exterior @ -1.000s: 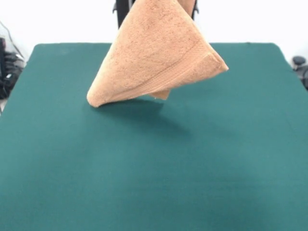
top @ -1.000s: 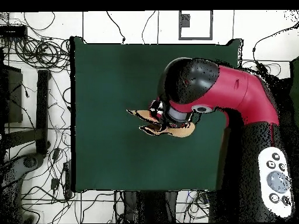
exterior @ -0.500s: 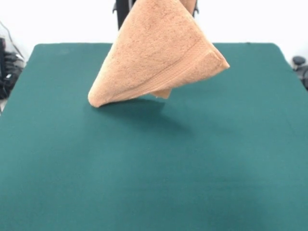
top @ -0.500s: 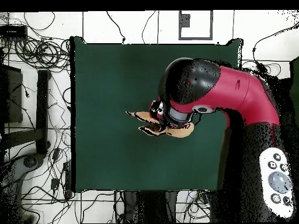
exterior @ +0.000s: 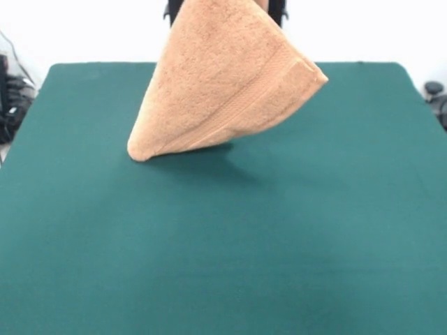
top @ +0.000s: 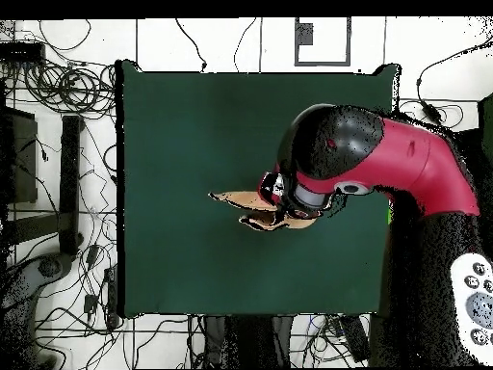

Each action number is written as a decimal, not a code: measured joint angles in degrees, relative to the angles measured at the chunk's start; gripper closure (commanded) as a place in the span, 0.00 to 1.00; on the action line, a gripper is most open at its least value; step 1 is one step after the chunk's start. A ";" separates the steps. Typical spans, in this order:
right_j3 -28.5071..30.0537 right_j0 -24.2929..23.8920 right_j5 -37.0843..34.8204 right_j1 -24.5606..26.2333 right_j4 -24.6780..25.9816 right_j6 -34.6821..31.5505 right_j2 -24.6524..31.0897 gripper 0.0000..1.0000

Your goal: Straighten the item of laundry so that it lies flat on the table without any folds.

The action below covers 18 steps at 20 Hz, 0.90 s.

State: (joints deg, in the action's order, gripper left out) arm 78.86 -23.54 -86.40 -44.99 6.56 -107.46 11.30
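Note:
The orange-tan towel [exterior: 223, 84] hangs folded in the air from the top edge of the front view, spreading into a triangle with a paler woven band along its lower right side. Its lowest corner [exterior: 137, 150] is at or just above the green table [exterior: 223, 251]; I cannot tell if it touches. The grip point is above the picture edge. In the overhead view the towel [top: 252, 204] pokes out left from under the red and black arm [top: 385, 164]. The gripper [top: 277, 193] sits under the arm's head, shut on the towel's top.
The table's edges [top: 120, 193] are far from the towel on all sides. Cables and black equipment [top: 58, 193] lie on the floor left of the table in the overhead view. A white pendant [top: 477, 308] is at the right edge.
The arm has shifted right in the overhead view. The towel has swung a little; its back flap no longer shows below the front layer, and the low corner has sunk slightly.

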 measured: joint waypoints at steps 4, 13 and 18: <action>-0.32 -0.58 -0.09 0.07 0.75 0.00 0.84 1.00; -2.77 -0.35 -2.58 0.11 1.42 0.00 2.58 1.00; -4.97 -0.05 -6.01 0.15 2.68 0.00 3.20 1.00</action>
State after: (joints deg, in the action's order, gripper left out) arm 73.89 -23.59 -92.41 -44.84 9.23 -107.46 14.49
